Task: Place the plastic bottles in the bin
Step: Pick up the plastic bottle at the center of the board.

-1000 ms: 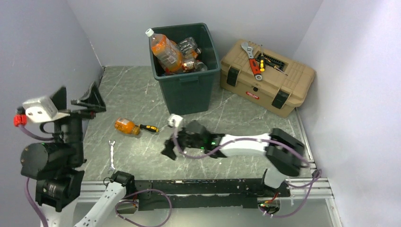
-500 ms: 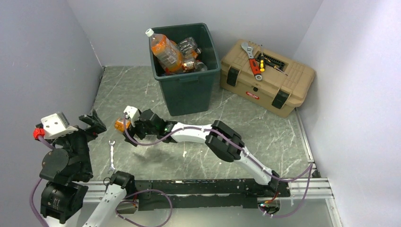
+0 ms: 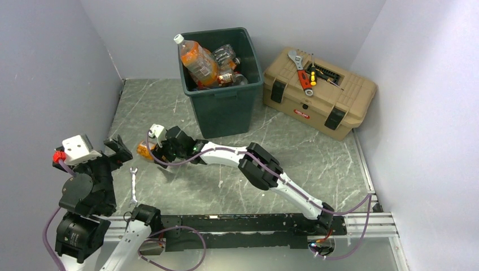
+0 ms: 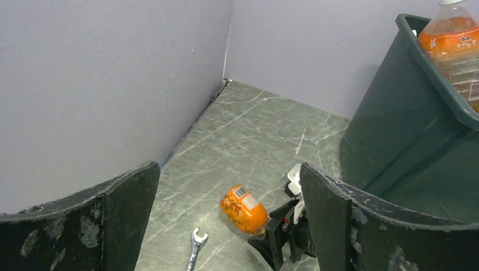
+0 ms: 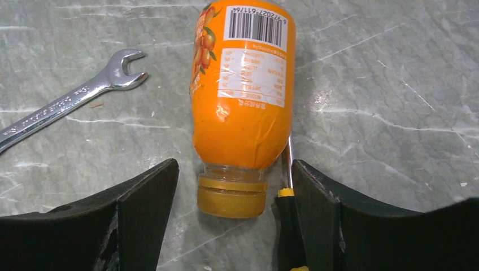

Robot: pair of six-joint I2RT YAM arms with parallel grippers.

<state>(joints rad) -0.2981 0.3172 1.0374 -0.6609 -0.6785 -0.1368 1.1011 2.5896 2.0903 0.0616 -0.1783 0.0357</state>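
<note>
Right, nearest first: the left jaws stand fully wide w/ nothing in them, high at the left side of the table [image 3: 316, 152], facing the work. Little risk there, unless they push fwd into the right arm's path. A wrench [image 3: 133, 189] lies below and ahead of them, apart from the target.

Next out, the right jaws are partly open, one on each side of the orange bottle [image 5: 243, 101]. It lies on its side on the table, cap end toward the wrist cam. Neither jaw touches it, so nothing is held yet.

Main worry is the screwdriver [image 5: 287, 214]. It lies right along the bottle's side, inside the right-hand jaw.
- A squeeze from here would prob. pinch the handle against the bottle.
- Then either the tool comes up too and ends up binned, or the grip is uneven and the bottle twists out.

Also, the jaws sit level w/ the cap and neck, the narrow end. A grip there leaves the body hanging out front, so it may tip or slip. Can't tell if there's liquid inside.

Farther back, the bin [image 3: 223, 113] is already piled high. One large orange bottle [image 3: 197, 62] pokes above the rim, so a drop on top may bounce or roll back out. Carrying too low would clip the bin wall.
</note>
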